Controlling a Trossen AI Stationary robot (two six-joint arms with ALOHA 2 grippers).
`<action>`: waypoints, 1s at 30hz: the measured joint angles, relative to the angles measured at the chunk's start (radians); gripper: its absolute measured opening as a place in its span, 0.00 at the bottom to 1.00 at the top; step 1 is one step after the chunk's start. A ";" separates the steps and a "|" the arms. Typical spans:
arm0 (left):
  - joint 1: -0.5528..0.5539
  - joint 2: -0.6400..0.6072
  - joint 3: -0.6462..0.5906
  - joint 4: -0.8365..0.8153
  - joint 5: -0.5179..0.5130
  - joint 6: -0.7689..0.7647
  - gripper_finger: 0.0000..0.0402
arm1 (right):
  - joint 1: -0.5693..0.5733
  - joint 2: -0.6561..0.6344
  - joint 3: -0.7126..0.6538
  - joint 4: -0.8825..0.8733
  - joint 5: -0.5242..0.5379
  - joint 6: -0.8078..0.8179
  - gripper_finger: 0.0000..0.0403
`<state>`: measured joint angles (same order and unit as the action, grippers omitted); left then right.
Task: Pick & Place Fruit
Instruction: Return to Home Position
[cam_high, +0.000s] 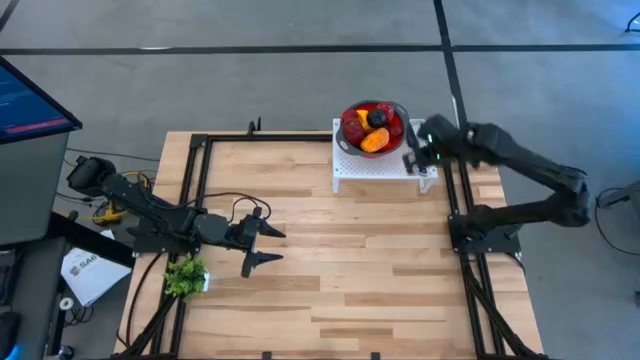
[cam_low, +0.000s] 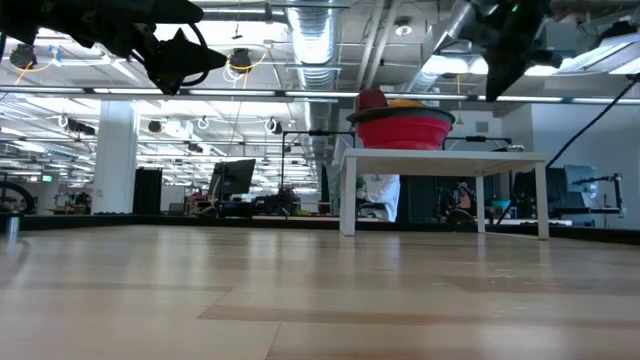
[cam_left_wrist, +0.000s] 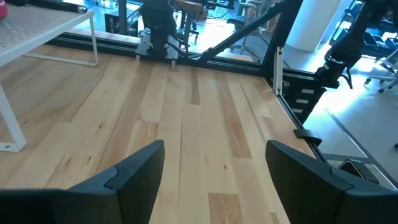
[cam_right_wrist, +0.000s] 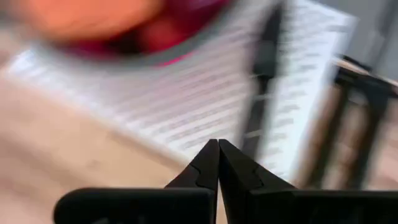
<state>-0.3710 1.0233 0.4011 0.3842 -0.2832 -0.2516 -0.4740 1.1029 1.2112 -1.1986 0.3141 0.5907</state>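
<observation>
High view: the fruit (cam_high: 374, 130), a heap of red, dark purple, orange and yellow toy pieces, sits in a red strainer bowl (cam_high: 343, 120) on a white shelf (cam_high: 372, 170) at the far edge of the wooden table (cam_high: 330, 290). The right gripper (cam_high: 413, 155) hovers just beside the bowl, over the shelf's right end, with its fingers pressed together on nothing. The left gripper (cam_high: 266, 245) waits well apart over the table's left side, fingers spread and empty, near a leafy green bunch (cam_high: 185, 275). To return home cleanly, the right arm should probably rise first and then draw back, clearing the bowl and shelf. A long dark shape (cam_right_wrist: 264, 56) on the shelf may be a knife handle. The heaped pieces overlap and cannot be counted.
</observation>
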 joint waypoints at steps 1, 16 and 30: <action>0.000 0.000 0.000 0.000 0.000 0.000 0.68 | 0.055 -0.033 -0.034 0.027 0.001 0.001 0.00; -0.003 0.000 0.000 0.009 -0.001 0.002 0.68 | 0.734 -0.276 -0.559 0.712 -0.025 -0.119 0.01; 0.000 0.000 0.000 0.028 -0.001 0.007 0.68 | 0.610 -0.432 -0.614 0.949 -0.370 -0.489 0.01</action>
<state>-0.3710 1.0235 0.4011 0.4118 -0.2844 -0.2449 0.1361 0.6711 0.5977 -0.2493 -0.0559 0.1014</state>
